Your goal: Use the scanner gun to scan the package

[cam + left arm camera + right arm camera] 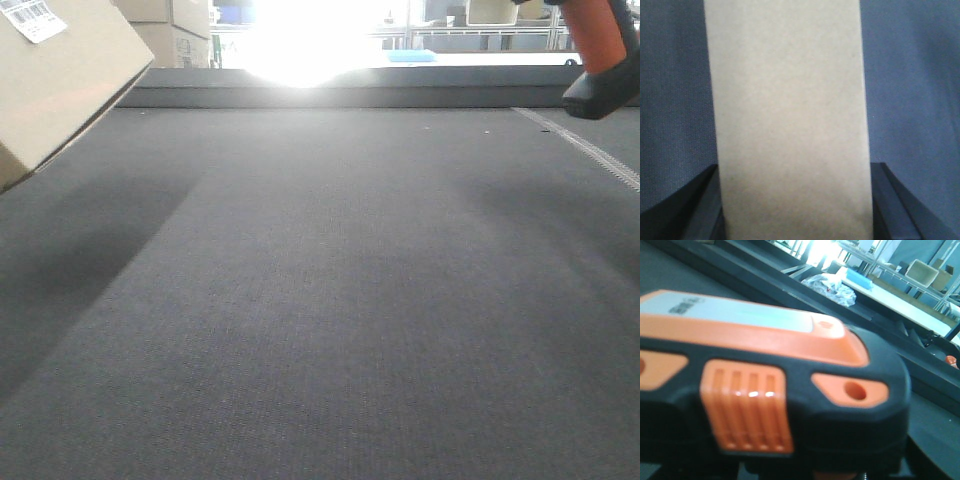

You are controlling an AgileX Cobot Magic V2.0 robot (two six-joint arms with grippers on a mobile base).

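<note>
Left hand (795, 212) clamps package (787, 100) between fingers; scanner gun (600, 55) aloft.

The package (62, 88), a plain tan cardboard box with a white barcode label (33, 18) near its top corner, is seen tilted at the far left, raised over the grey mat (320, 300). The scanner gun (600, 50) is held aloft at upper right, its orange handle and flat black base shown.
</note>
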